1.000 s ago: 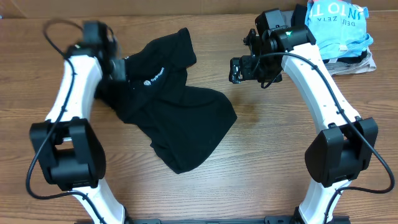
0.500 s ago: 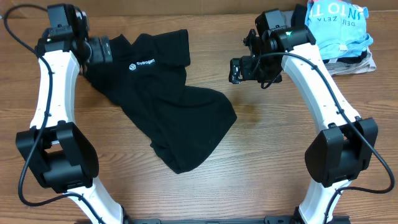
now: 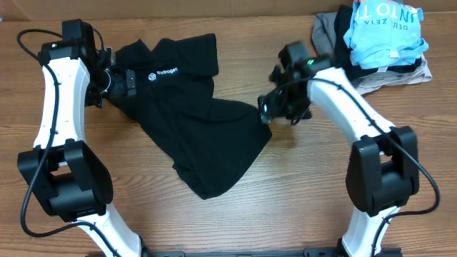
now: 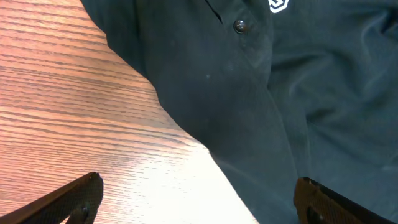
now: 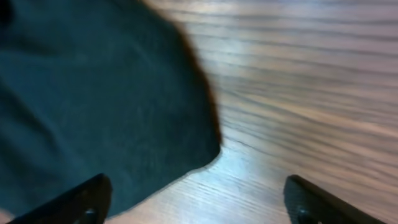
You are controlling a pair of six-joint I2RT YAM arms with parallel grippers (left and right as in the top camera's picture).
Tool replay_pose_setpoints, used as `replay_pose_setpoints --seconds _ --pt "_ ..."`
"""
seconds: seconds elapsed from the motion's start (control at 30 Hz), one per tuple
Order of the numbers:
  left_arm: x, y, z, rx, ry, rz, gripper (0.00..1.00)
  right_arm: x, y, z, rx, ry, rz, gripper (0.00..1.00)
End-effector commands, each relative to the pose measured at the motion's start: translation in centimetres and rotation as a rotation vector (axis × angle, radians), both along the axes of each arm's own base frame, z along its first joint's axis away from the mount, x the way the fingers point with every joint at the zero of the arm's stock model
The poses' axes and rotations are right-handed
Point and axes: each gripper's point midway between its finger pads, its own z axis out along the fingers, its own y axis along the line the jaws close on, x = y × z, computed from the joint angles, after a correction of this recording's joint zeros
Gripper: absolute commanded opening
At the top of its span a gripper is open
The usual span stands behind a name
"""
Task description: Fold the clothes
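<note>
The black T-shirt point(image 3: 193, 114) lies crumpled on the wooden table, its white chest logo point(image 3: 163, 73) facing up at the far left. My left gripper point(image 3: 121, 81) is open at the shirt's upper left edge. In the left wrist view its fingers point(image 4: 199, 198) straddle the shirt's edge point(image 4: 261, 112), holding nothing. My right gripper point(image 3: 268, 108) is open just above the shirt's right corner. In the right wrist view its fingers point(image 5: 199, 199) span that corner point(image 5: 112, 106) and bare wood.
A pile of folded garments sits at the far right corner, a light blue shirt with white lettering point(image 3: 385, 25) on top of grey and beige ones point(image 3: 407, 68). The table's far edge point(image 3: 228, 14) runs just behind the shirt.
My left gripper let go of the shirt's upper left edge and now stands open beside it. My right arm swung down and left, from near the pile to the shirt's right corner.
</note>
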Motion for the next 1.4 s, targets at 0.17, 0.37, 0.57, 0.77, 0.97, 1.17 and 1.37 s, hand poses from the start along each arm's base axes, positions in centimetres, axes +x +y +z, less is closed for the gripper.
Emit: replay_pose_setpoints --seconds 0.17,0.37,0.57,0.77,0.97,1.17,1.37 --pt "0.4 -0.1 1.5 -0.006 -0.041 -0.021 1.0 -1.5 0.3 -5.9 -0.021 -0.074 0.148 0.78" --pt "0.4 -0.1 1.5 -0.005 -0.042 -0.021 1.0 -2.1 -0.1 -8.1 -0.035 -0.099 0.151 0.36" --pt "0.5 -0.1 1.5 -0.005 -0.044 -0.021 1.0 0.4 -1.4 -6.6 -0.052 -0.125 0.001 0.04" --pt "0.5 -0.6 1.5 -0.005 -0.042 -0.031 1.0 6.3 -4.1 -1.1 -0.031 -0.234 -0.104 0.04" --pt "0.7 -1.4 1.5 -0.005 -0.044 -0.052 1.0 11.7 -7.9 4.9 -0.021 -0.396 -0.171 0.04" --pt "0.8 -2.2 1.5 0.004 -0.049 -0.114 1.0 15.9 -11.1 9.4 -0.008 -0.578 -0.194 0.04" --pt "0.4 -2.7 1.4 0.017 -0.034 -0.174 1.0 17.0 -12.4 11.0 -0.004 -0.627 -0.228 0.68"
